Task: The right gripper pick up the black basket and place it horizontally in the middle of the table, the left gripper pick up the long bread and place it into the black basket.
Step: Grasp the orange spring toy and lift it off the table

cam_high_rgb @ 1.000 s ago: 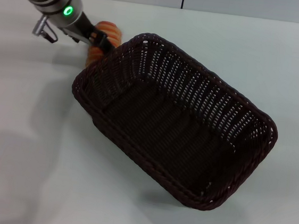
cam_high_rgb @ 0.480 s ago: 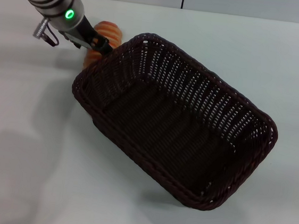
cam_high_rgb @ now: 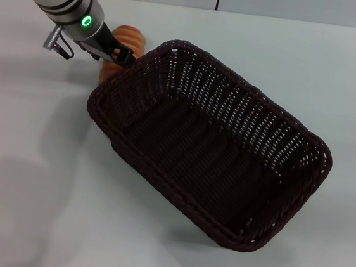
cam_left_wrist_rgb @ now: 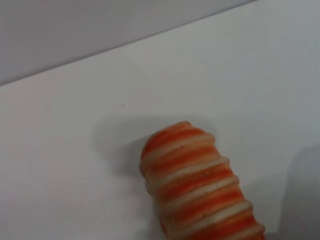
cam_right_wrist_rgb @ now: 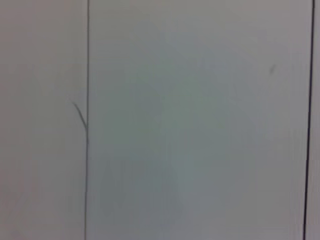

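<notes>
White desk fills the head view, with a grey wall band along its far edge. On it sits the black basket, open side up, its long axis running diagonally from the far left toward the near right; one short end is at the upper left, the other at the lower right. Just beyond the basket's far-left short end lies the long bread, partly covered by the arm, so its direction is hard to read from here. The left hand comes in from the upper left corner on a pale arm with a green ring light, its dark tip at the bread and next to the basket rim; whether it grips or is released, I cannot tell.

From the left wrist view, the long bread lies on the bare desk, one rounded end showing, its pale ridges crossing its length, shadow beside it.

From the right wrist view, only a pale grey panel with thin dark vertical lines shows.
</notes>
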Motion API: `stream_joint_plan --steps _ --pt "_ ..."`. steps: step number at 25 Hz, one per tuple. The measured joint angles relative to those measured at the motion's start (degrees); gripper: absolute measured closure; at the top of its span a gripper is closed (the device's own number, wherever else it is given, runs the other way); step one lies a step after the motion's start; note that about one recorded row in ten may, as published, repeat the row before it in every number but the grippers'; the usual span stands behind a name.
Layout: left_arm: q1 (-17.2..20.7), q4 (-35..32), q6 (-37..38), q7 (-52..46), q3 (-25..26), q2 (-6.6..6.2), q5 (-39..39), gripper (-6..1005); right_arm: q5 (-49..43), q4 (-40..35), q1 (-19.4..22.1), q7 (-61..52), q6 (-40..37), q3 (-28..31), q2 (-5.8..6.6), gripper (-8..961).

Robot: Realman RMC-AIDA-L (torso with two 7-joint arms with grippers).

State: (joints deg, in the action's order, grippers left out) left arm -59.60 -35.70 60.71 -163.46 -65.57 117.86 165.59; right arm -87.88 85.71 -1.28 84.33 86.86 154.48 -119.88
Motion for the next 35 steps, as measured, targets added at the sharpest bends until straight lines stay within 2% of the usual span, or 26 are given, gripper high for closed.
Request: stream_joint_plan --steps 12,23,28,35 --pt "0.32 2.48 -2.92 0.36 0.0 -0.11 -0.05 142 0.15 1.14 -0.08 0.05 0.06 -3.06 0.09 618" --pt "0.52 2.71 -2.39 0.54 -0.42 -0.08 -0.05 153 0.16 1.96 -0.21 0.05 -0.06 -4.97 0.13 618" --pt "1.07 0.98 -2.04 0.69 -5.86 0.04 -0.05 370 0.2 2.07 -0.23 0.05 0.04 -5.15 0.17 619" --pt "2.51 -1.52 -2.19 0.9 -7.29 0.09 0.0 441 0.25 2.17 -0.15 0.05 0.15 -6.33 0.27 618"
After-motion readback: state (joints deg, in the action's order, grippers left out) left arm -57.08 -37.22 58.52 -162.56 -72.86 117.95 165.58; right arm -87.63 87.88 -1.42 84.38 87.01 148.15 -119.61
